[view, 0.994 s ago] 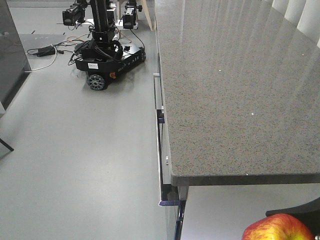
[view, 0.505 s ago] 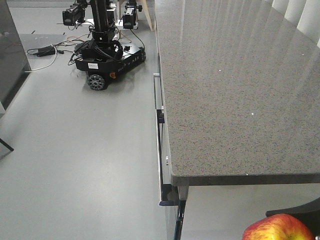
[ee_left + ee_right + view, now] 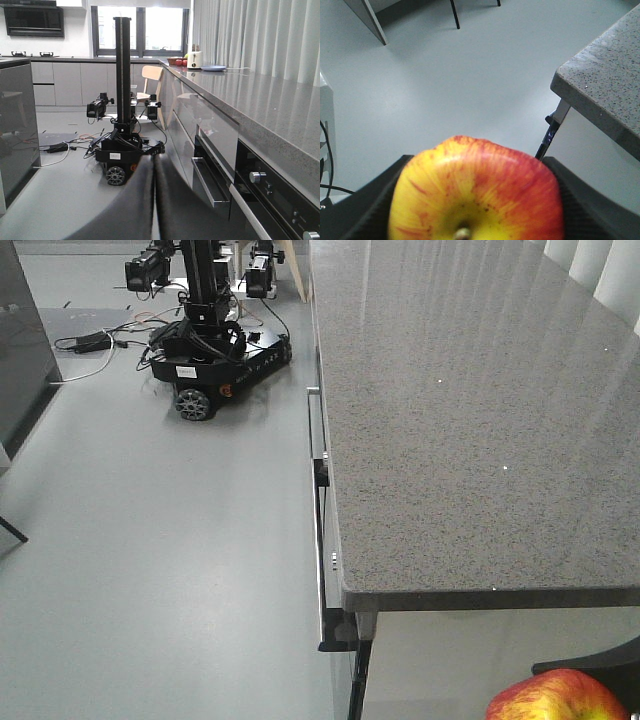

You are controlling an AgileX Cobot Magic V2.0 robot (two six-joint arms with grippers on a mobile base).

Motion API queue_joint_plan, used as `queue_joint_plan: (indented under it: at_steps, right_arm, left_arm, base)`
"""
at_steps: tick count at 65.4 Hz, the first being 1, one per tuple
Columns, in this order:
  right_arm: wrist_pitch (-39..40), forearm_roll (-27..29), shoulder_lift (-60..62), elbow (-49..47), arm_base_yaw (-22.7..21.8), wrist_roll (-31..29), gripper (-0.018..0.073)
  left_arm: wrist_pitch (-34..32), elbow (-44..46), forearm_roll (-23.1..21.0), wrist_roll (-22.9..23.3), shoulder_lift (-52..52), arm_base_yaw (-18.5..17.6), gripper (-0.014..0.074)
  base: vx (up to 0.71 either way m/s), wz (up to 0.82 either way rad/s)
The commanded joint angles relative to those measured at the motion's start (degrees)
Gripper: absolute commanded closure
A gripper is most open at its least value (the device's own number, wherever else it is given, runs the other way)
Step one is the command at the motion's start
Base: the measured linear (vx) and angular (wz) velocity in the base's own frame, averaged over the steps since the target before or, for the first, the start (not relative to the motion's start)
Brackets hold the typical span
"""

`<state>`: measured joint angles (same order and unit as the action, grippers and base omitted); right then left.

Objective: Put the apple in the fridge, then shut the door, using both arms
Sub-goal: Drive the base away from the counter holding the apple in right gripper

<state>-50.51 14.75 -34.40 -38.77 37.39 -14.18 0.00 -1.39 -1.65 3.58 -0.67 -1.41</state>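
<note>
Well, far to the left of the surface (image 3: 470,440) stood a tall dark grey box (image 3: 18,350). It may have been the fridge, but too little of it showed to be sure. Closer to the surface, on its left side, another robot on wheels (image 3: 205,365) sat on the floor (image 3: 150,540) with cables (image 3: 95,340) lying beside it. The left gripper (image 3: 153,167) had its jaws pressed shut with nothing between them, and it pointed along the left side of the surface. Just below the near corner of the surface was the apple (image 3: 556,698). The right gripper (image 3: 476,175) had its jaws closed on the apple, with a dark pad (image 3: 365,210) on each side.

What could go wrong? The apple was round and smooth, so it might slip out if the arm swung fast. It might also bump the corner of the surface, which was near. The way to the grey box led past the cables, and the wheels might catch on them.

Next to the picture from a second before, almost nothing differed. The apple sat in the same spot below the surface, and the view had shifted only a tiny bit.
</note>
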Motion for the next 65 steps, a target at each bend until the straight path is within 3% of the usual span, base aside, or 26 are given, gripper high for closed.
queue_joint_plan:
  at_steps: [1, 65]
  right_arm:
    - [3.53, 0.77, 0.05, -1.48, -0.02, -0.35, 0.0391]
    - [3.04, 0.77, 0.05, -1.48, -0.02, -0.35, 0.0391]
  left_arm:
    - [-4.30, -1.62, -0.24, 0.13, -0.87, -0.35, 0.0602]
    - [-4.30, -1.62, -0.24, 0.13, -0.87, -0.35, 0.0602]
  base:
    - [0.00, 0.00]
    - [-0.01, 0.11]
